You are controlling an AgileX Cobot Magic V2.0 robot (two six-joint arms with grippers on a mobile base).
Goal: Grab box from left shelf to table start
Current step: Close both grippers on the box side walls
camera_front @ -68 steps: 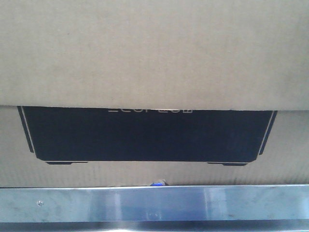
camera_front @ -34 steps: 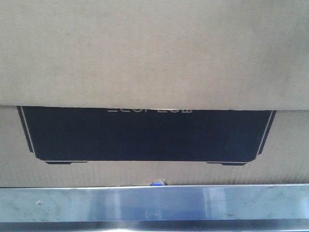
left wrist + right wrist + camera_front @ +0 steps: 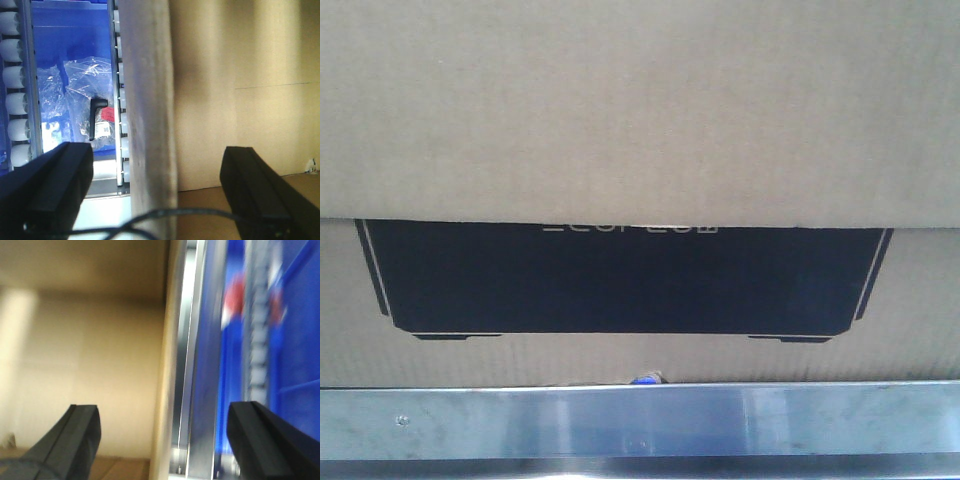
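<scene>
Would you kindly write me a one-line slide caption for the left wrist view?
Left gripper open astride the box edge, blue bin and white rollers beside it.

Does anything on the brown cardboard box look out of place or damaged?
No damage shows. Two oddities: a plain cardboard flap overlaps the black printed panel of the large brown cardboard box, hiding the top of its pale lettering, and a tiny blue-white scrap peeks above the shiny silver rail.
</scene>
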